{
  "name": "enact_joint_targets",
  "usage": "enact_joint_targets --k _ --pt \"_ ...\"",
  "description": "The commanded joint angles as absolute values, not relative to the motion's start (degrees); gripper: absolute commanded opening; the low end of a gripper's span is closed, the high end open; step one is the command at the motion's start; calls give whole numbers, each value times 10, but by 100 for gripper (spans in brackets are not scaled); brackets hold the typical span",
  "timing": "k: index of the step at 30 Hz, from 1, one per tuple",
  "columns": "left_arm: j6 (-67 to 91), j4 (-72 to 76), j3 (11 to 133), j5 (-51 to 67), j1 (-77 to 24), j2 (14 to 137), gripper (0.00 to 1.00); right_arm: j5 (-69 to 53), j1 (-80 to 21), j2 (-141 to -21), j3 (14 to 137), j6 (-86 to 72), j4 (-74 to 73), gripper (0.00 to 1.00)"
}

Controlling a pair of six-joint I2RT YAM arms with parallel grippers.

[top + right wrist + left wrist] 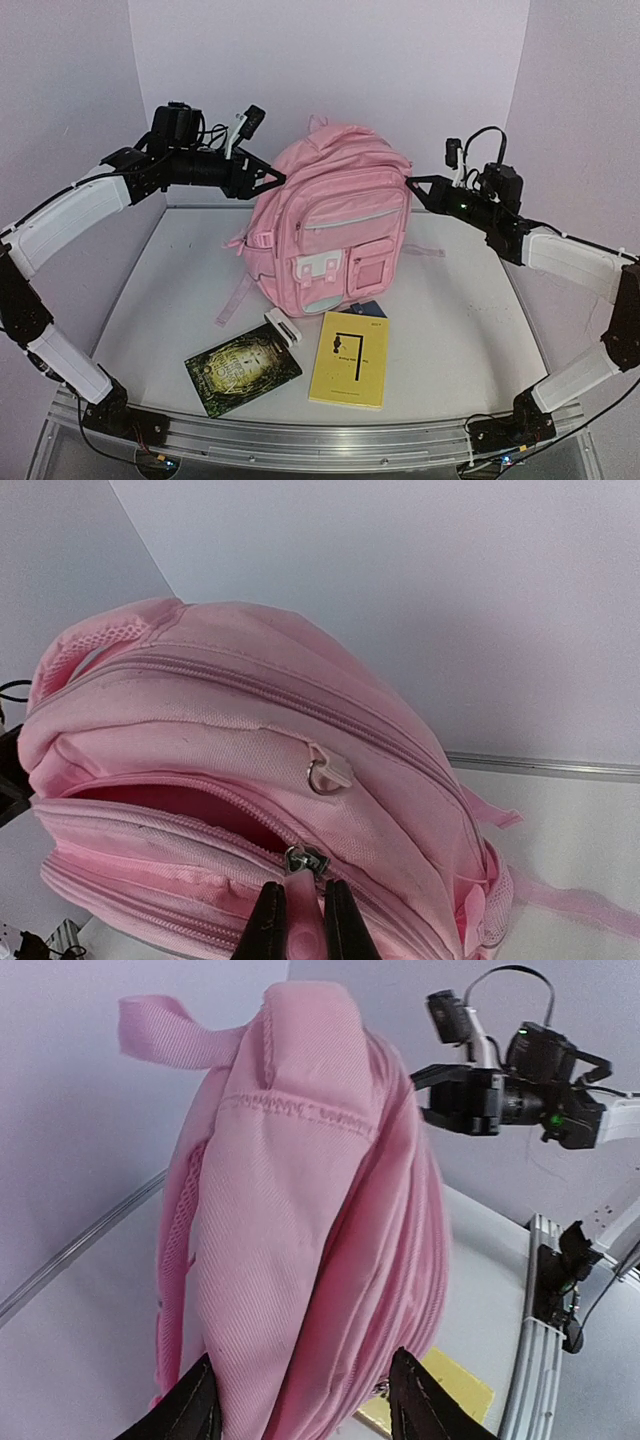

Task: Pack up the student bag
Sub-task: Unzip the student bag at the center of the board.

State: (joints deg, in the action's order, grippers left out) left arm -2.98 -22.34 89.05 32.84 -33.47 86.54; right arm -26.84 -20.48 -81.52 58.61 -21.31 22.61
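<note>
The pink student bag [330, 220] stands upright in the middle of the table, with its front pockets facing the arms. My left gripper [272, 180] is at the bag's upper left side. In the left wrist view its fingers [200, 1400] stand wide apart, open, on either side of the bag's side panel [300, 1210]. My right gripper [414, 186] is at the bag's upper right. It is shut on the pink zip pull [300, 905], just below the metal slider [306, 860]. Left of the slider the zip gapes, showing a dark pink inside [170, 805].
A yellow book [350, 358] and a dark green book [243, 368] lie flat in front of the bag. A small white object [283, 327] sits between the green book and the bag. A blue corner [368, 308] pokes out under the bag's front. Purple walls close in the back and sides.
</note>
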Motion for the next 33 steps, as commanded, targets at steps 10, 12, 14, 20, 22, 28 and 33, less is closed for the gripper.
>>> enact_joint_targets --k 10,12,14,20,22,28,33 --pt "-34 -192 960 288 -402 866 58 -246 -201 -833 602 -225 138 0" --pt "-40 -200 966 253 -402 854 58 -227 -201 -832 602 -231 135 0" --pt "-43 -211 976 239 -402 841 59 -211 -201 -834 603 -235 132 0" --pt "-20 -252 1012 328 -402 824 60 -196 -201 -847 610 -244 127 0" --pt "-5 -249 1017 369 -402 828 60 -195 -201 -850 612 -247 127 0" --pt "42 -237 1017 452 -402 855 58 -194 -201 -854 620 -250 125 0" --pt "23 -261 1015 405 -402 888 57 -196 -201 -852 621 -252 122 0"
